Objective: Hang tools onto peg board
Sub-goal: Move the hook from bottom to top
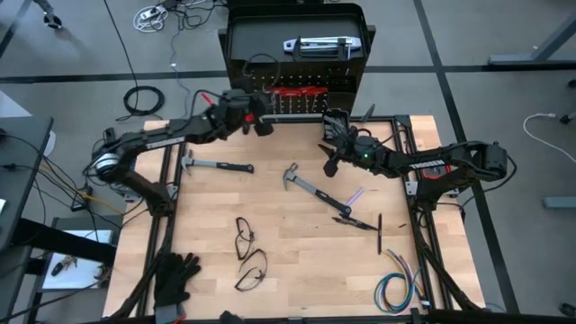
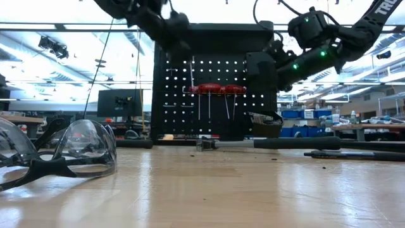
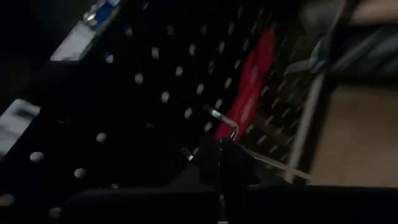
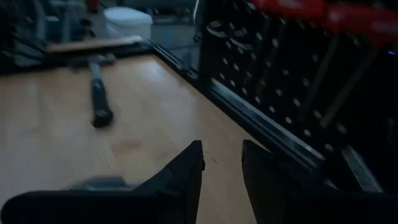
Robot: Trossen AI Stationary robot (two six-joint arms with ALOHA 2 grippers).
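Upright black perforated metal peg board [image 1: 297, 90] standing at bench's [image 1: 297, 270] far edge, red-handled tools [image 2: 215, 89] hanging on it. Left pincer [image 3: 221, 163] moving in front of board, clamped on thin silver hook [image 3: 225, 122]. Right pincer [image 4: 222, 163] hovering nearby, fingers apart, empty. Two black-handled steel hammers [image 1: 216, 166] lying mid-bench.

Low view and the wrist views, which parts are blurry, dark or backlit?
Low view: the safety glasses close to the lens are soft, and bright ceiling light behind leaves the peg board nearly a silhouette. Left wrist view: very dark and smeared, only the red handle stands out. Right wrist view: the hammer and the right claw look soft.
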